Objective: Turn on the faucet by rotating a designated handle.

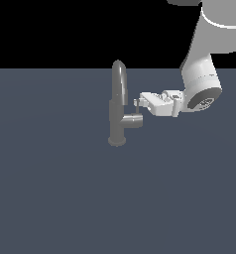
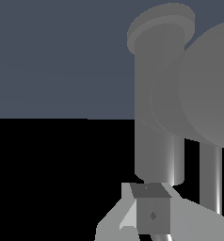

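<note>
The grey faucet [image 1: 117, 106] stands upright with its arched spout on top, a round base and a short side stub [image 1: 134, 119] pointing to the exterior view's right. The thin handle [image 1: 136, 107] rises from the end of that stub. My gripper [image 1: 138, 103] reaches in level from the exterior view's right, with its fingertips at the handle's upper end. In the wrist view the faucet column [image 2: 158, 117] stands right of centre close ahead, and the handle rod [image 2: 210, 179] runs beside my gripper [image 2: 151, 207]. The finger gap does not show clearly.
The faucet stands on a flat dark blue-grey floor [image 1: 55, 188] that stretches all around it. My white arm [image 1: 202, 82] comes down from the upper right of the exterior view. Nothing else shows.
</note>
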You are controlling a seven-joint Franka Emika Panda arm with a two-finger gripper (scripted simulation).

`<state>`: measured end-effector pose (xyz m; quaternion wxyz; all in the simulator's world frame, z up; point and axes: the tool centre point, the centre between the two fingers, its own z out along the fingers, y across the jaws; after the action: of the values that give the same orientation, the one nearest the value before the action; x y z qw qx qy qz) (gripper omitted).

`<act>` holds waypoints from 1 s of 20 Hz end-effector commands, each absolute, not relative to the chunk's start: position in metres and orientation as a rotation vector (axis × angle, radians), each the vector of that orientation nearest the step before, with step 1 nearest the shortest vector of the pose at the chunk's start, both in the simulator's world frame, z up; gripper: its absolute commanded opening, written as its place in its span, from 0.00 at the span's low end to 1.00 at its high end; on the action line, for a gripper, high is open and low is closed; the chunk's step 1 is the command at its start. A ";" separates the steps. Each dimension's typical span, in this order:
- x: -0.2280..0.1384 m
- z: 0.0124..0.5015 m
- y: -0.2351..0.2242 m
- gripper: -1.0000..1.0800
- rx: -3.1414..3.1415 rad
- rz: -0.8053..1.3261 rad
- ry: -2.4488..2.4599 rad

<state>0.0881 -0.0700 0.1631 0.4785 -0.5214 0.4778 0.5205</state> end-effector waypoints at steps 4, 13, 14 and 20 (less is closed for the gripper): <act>0.078 0.165 -0.071 0.00 -1.273 1.270 1.167; 0.058 0.169 -0.073 0.00 -1.272 1.270 1.166; 0.056 0.169 -0.073 0.00 -1.272 1.270 1.166; 0.042 0.172 -0.074 0.00 -1.272 1.270 1.166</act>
<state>0.0478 -0.0717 0.1703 0.4799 -0.5218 0.4783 0.5183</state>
